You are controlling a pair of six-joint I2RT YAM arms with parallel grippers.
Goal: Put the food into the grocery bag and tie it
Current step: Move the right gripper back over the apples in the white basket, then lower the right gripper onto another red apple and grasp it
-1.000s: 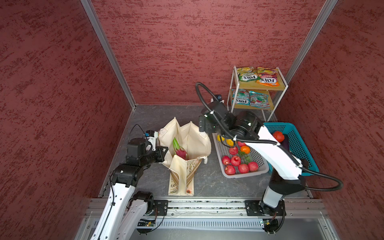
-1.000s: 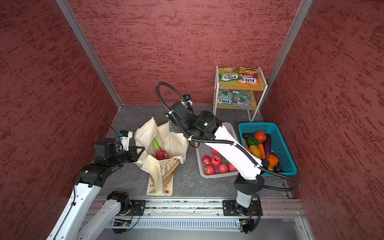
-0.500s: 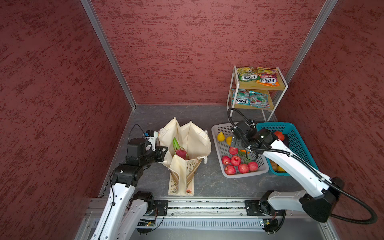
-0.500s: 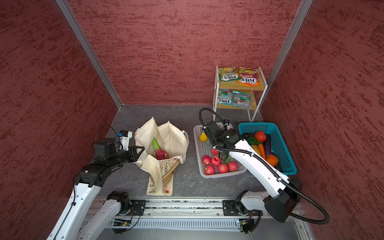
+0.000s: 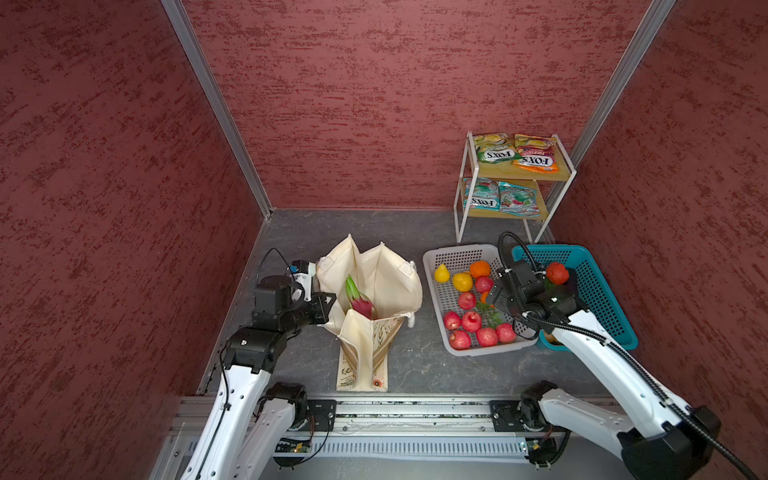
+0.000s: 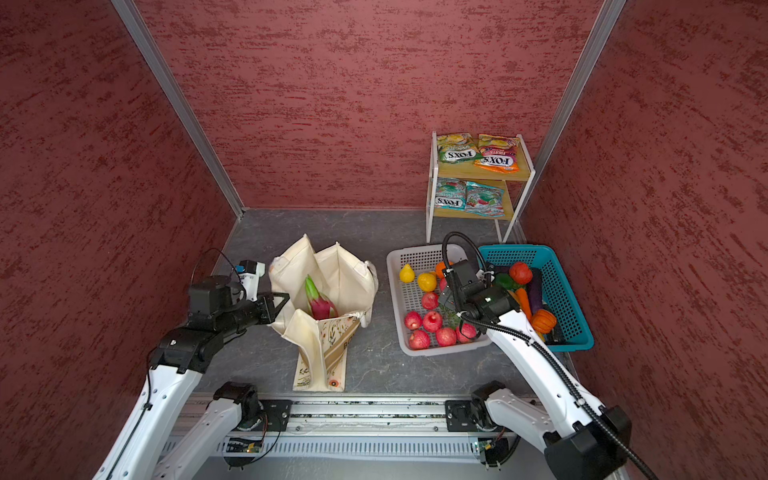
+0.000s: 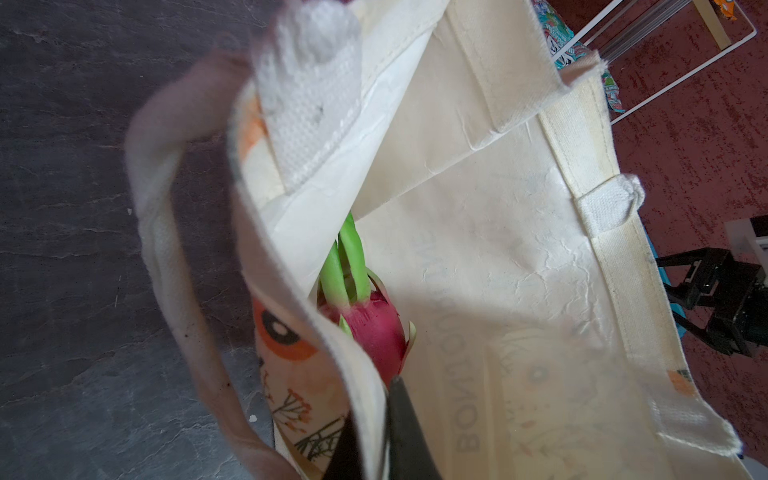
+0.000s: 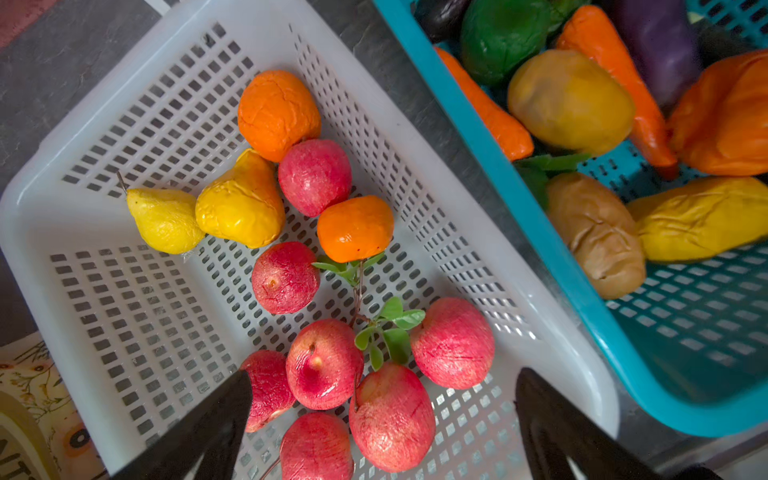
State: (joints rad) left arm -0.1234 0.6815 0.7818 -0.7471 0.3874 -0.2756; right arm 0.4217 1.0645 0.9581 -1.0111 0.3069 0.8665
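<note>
Two grippers inspected. My left gripper was closed narrow on the rim of the grocery bag on my left arm's side, with the cream cloth pinched between both fingers in the left wrist view. The bag stood with its mouth open on the dark table, between my left arm and the grey basket. Its front panel was folded down flat toward the rail. One white loop handle lay just beside the pinched rim.

One item was inside the bag: the dragon fruit, pink body low, green tips pointing up against the inner wall.

My right gripper hung over the grey basket with its jaws wide and nothing between them. The red apples lay directly below, clustered with a leafy twig. The yellow fruit and oranges lay farther along the same basket.

The teal basket stood just right of the grey one and held the tomato, the eggplant and other vegetables.

The FOX'S packets — green and orange — lay on the top tier of the shelf rack in the far corner, well apart from the bag.
</note>
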